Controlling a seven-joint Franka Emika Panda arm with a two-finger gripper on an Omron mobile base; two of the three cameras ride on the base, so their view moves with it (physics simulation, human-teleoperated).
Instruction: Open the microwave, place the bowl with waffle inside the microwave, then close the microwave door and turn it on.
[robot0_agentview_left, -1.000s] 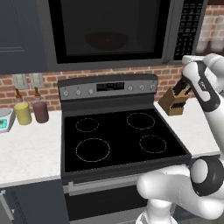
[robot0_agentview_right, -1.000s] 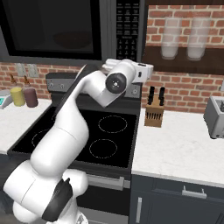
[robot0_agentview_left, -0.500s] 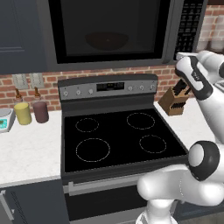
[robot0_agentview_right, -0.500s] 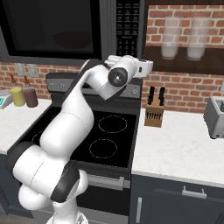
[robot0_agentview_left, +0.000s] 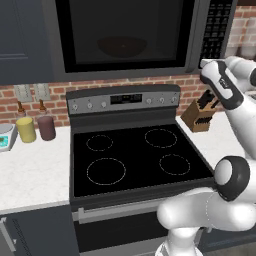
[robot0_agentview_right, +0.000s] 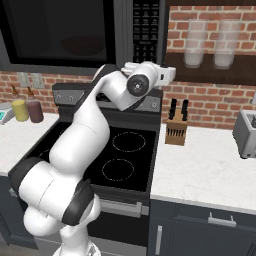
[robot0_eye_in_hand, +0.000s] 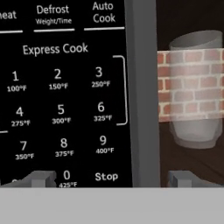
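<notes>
Left base view has the microwave shut above the stove, the bowl already inside behind the glass. My arm has swung up, and my empty, wide-open hand now faces the keypad, ready to start it.

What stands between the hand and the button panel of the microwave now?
Nothing visible. The open hand faces the button panel directly, with the numbered keys and the Stop key unobstructed between its fingertips. The glass jar stands beside the microwave, not in the way.
</notes>
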